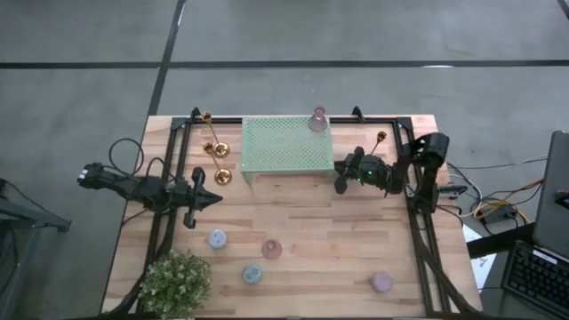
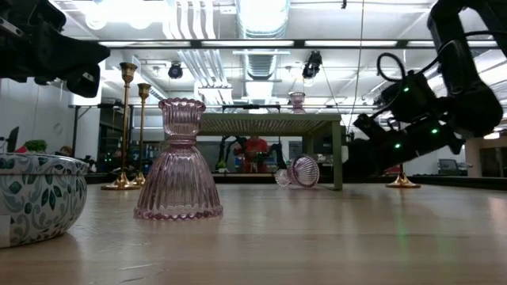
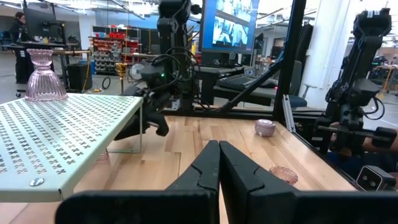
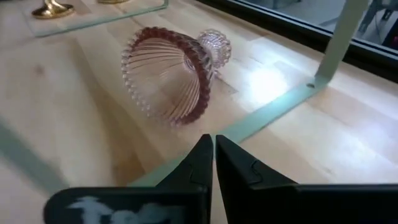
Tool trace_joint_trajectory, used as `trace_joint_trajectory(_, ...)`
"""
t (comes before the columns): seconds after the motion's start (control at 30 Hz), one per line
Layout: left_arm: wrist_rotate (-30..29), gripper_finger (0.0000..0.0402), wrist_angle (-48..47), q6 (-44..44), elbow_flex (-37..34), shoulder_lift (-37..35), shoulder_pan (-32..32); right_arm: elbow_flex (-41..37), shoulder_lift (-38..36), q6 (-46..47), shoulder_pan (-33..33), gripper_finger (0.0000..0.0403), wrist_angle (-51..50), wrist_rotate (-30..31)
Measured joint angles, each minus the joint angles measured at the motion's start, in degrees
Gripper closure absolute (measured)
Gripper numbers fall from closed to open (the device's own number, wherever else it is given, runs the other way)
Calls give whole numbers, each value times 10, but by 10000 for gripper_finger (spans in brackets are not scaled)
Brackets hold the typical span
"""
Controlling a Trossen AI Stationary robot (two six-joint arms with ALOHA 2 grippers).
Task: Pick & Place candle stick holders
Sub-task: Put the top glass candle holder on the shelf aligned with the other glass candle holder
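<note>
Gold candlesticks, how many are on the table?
3: one gold candlestick and another stand left of the green rack; the third stands right of it. None seem hidden.

Looks like a robotics lab or workshop space to me. Beyond the wooden table [image 1: 302, 222] there's open concrete floor [image 1: 356, 36], exposed ducts and strip lights [image 2: 261, 16] overhead, and red shelving [image 3: 115, 37] way behind the table. Big monitors [image 3: 227, 28] stand just past the table's edge, with a keyboard [image 1: 533, 276] and loose cables [image 1: 498, 209] beside it.
</note>
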Motion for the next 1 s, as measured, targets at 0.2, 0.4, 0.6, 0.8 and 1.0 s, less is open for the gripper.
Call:
trace_joint_trajectory(0.2, 0, 394, 0, 0, 0, 0, 0, -52, -68, 43, 40, 355, 0, 1)
trace_joint_trajectory(0.4, 0, 394, 0, 0, 0, 0, 0, -85, -138, 66, 128, 314, -11, 31)
trace_joint_trajectory(0.6, 0, 394, 0, 0, 0, 0, 0, -85, -193, 125, 274, 271, -60, 144)
trace_joint_trajectory(0.8, 0, 394, 0, 0, 0, 0, 0, -3, -209, 117, 431, 233, -174, 301)
trace_joint_trajectory(1.0, 0, 394, 0, 0, 0, 0, 0, 120, -171, 138, 457, 209, -343, 348)
